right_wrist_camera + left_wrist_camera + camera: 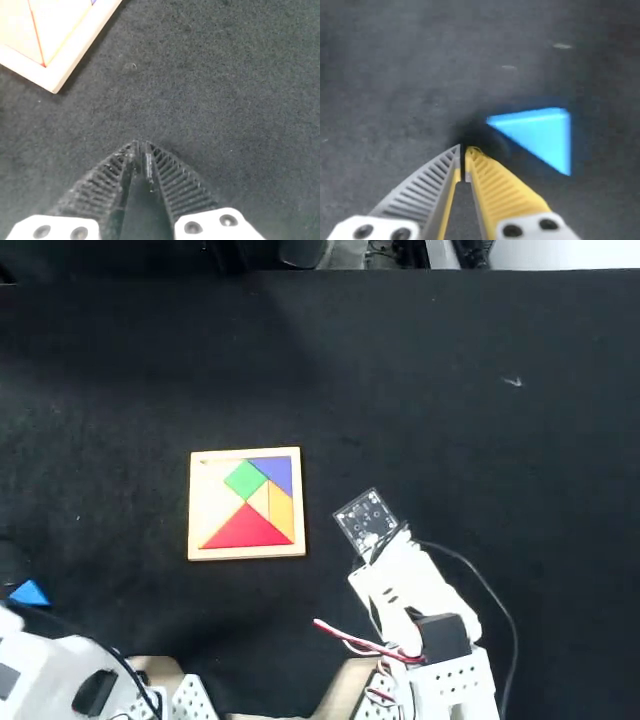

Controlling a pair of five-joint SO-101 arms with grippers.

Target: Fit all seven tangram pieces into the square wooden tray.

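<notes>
1. The blue triangle (540,134) lies flat on the black counter (450,390), well apart from the square wooden tray (246,553) and close to the left arm (50,670).
2. The tray already holds a green square (243,480), a dark-blue triangle (277,471), a small yellow triangle (258,502), an orange parallelogram (283,512) and a red triangle (245,529). Its left part looks pale, and I cannot tell whether that is a pale piece or bare tray floor.
3. The left arm's jaws are pressed together with nothing between them. Their tips sit low over the counter, just beside the blue triangle's sharp corner.
4. The right arm's jaws are also pressed together and empty, hovering over the cloth near a tray corner (75,55).
5. The step in hand looks like picking up the blue triangle with the left arm.
   - Spread the jaws first and shift sideways until they straddle the piece.
   - Then come down with the tips touching the cloth.
6. Pinch across the narrower end, one jaw flat on a straight edge. The piece is thin, so a high or skewed grip would likely skid it away.
7. Lift it level and turn it to match the open slot before lowering. The right arm should probably stay clear of the tray.
</notes>
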